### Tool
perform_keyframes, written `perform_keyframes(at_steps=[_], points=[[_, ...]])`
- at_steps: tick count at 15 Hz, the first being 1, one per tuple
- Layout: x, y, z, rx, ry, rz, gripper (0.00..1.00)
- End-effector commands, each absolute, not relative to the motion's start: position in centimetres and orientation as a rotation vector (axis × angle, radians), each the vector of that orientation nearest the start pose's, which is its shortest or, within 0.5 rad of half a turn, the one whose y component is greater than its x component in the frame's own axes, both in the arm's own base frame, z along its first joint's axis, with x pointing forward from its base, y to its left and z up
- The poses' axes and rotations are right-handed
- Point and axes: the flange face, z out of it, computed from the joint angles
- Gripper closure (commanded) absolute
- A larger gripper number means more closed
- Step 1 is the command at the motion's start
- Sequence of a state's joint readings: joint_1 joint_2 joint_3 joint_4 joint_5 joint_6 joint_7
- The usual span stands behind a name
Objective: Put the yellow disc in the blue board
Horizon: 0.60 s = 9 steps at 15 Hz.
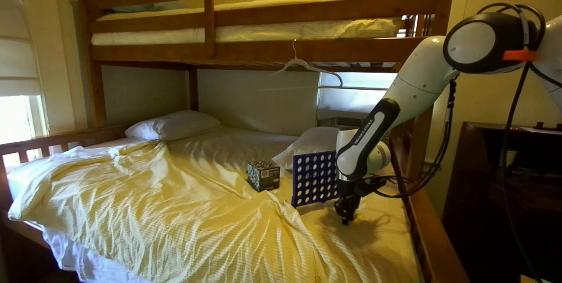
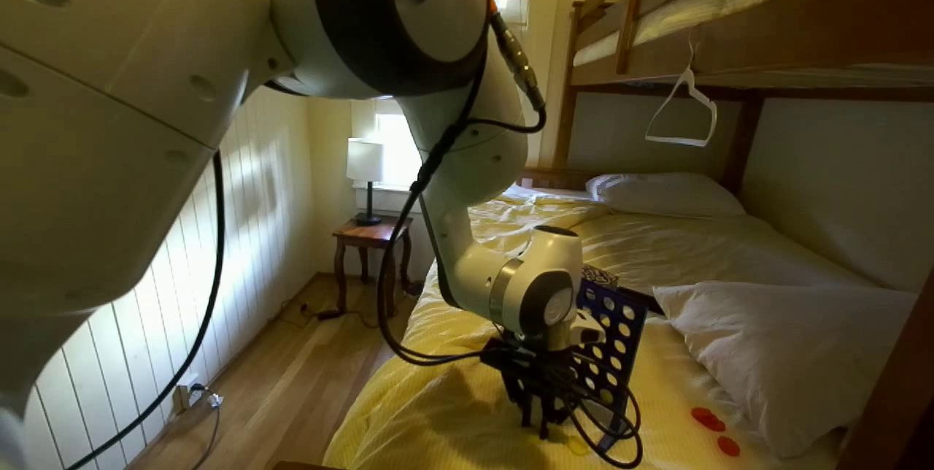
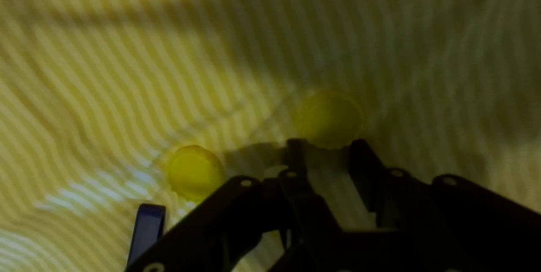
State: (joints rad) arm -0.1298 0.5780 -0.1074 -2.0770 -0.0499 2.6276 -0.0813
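Note:
The blue board stands upright on the bed in both exterior views [image 1: 311, 178] [image 2: 630, 353]. A dark blue strip [image 3: 146, 229] in the wrist view may be part of it. My gripper [image 1: 346, 220] [image 2: 535, 428] points down beside the board, close to the bedcover. In the wrist view its fingertips [image 3: 327, 142] are slightly less than a disc's width apart. A shaded yellow disc [image 3: 330, 115] shows at the tips, mostly beyond them. I cannot tell whether the fingers touch it. Another yellow disc [image 3: 194, 173] lies left of the fingers; an exterior view shows a yellow disc [image 2: 576, 444] near the board's foot.
A small dark patterned box [image 1: 263, 175] stands beyond the board. Red discs [image 2: 728, 446] lie near a white pillow [image 2: 773, 353]. The yellow bedcover [image 1: 197, 221] is rumpled. A bed rail [image 1: 432, 239] runs beside the arm. A hanger [image 1: 296, 61] hangs from the upper bunk.

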Motion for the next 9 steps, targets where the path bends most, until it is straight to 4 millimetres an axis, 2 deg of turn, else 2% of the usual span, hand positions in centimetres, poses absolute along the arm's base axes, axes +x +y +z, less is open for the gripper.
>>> perform_keyframes(at_steps=[1,5,8,9], points=[[56.8,-13.94,14.17,-3.207,0.125,0.075,0.34],[56.56,-14.01,14.06,-3.208,0.098,0.103,0.06],[56.45,-14.0,13.91,-3.208,0.075,0.125,0.1],[56.42,-14.0,13.87,-3.208,0.07,0.131,0.17]])
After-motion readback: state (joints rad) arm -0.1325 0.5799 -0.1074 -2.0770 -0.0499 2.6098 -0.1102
